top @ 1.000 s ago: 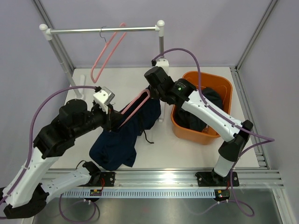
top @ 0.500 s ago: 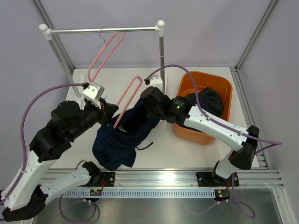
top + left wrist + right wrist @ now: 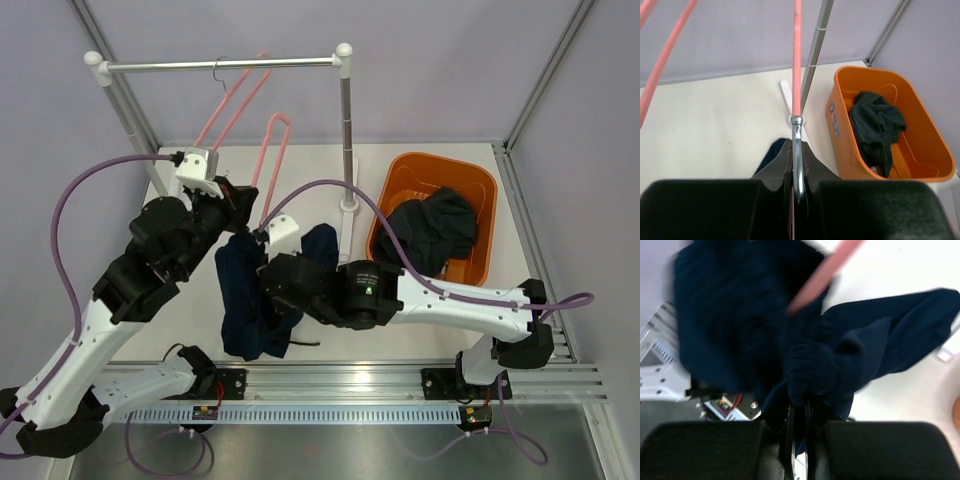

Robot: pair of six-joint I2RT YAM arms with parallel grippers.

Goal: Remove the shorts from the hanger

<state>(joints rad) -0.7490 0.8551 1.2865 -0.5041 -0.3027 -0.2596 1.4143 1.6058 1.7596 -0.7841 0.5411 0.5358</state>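
- A pink hanger (image 3: 797, 60) is held tilted above the white counter (image 3: 310, 165). Its looped end is raised toward the back wall and its metal hook is low, at the left gripper (image 3: 797, 150).
- The left jaws are seen pressed together on that metal hook. In the left wrist view the pink rod runs straight away from them.
- The hanging shorts (image 3: 243, 295), dark navy, are draped at the low end of the hanger, just beside and below the left gripper.
- Their long axis runs roughly from the hanger toward the near edge of the counter, with the bunched lower end pointing at the arm bases. Part of the cloth is spread off to the right, toward the rack's post.
- The right gripper (image 3: 799, 407) is buried in this cloth. Its jaws are seen clamped on a gathered fold of navy fabric, though the right wrist view is blurred.
- The second shorts (image 3: 432, 228) lie crumpled in the orange basket (image 3: 440, 163) at the right of the counter, well apart from the hanger.
- A spare hanger (image 3: 666, 60), also pink, is hung on the rack (image 3: 818, 45) at the back left.
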